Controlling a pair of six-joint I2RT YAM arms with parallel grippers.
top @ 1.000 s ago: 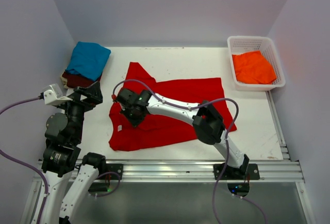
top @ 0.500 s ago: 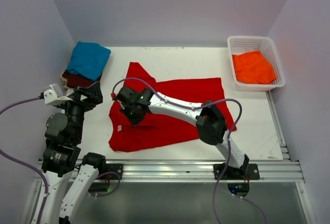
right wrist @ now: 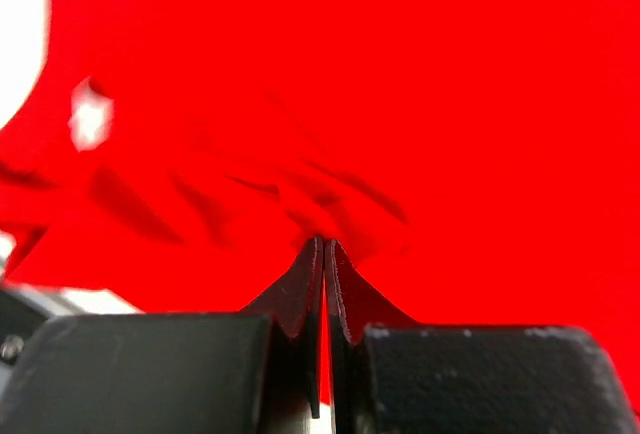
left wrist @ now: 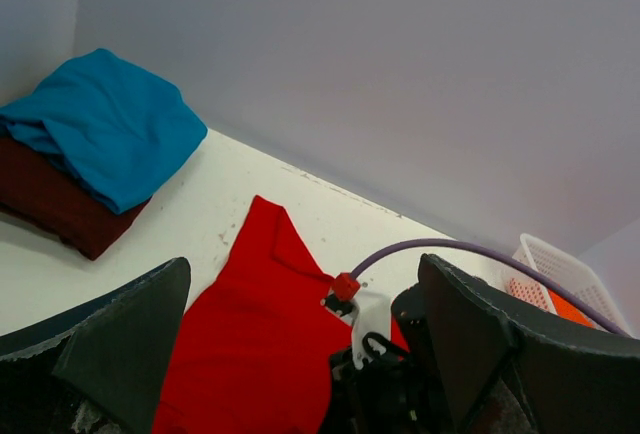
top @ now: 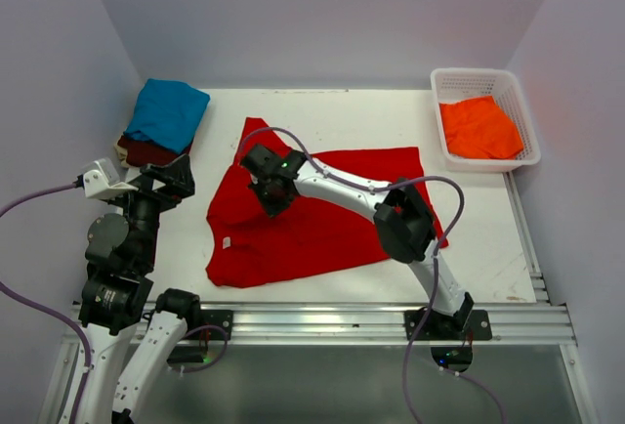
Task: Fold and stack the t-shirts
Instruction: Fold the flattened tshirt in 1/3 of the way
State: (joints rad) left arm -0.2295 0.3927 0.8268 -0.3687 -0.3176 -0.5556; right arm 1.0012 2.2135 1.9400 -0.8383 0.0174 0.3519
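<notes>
A bright red t-shirt [top: 332, 233] lies spread across the middle of the table. My right gripper [top: 272, 192] is over its left part, shut and empty, just above the red cloth [right wrist: 330, 204]. At the table's left edge my left gripper [top: 177, 178] stands open and empty, well short of the red t-shirt [left wrist: 250, 344]. A folded teal blue t-shirt [top: 168, 111] rests on a dark maroon one [top: 146, 153] at the back left. An orange t-shirt [top: 479, 128] lies in the basket.
The white lattice basket [top: 483, 74] stands at the back right corner. White walls close in the table on three sides. The right arm's purple cable [top: 293, 150] arcs over the red t-shirt. A metal rail [top: 322, 317] runs along the near edge.
My right gripper has moved back and to the right with nothing held, and the shirt has stayed in place. The left arm has not moved.
</notes>
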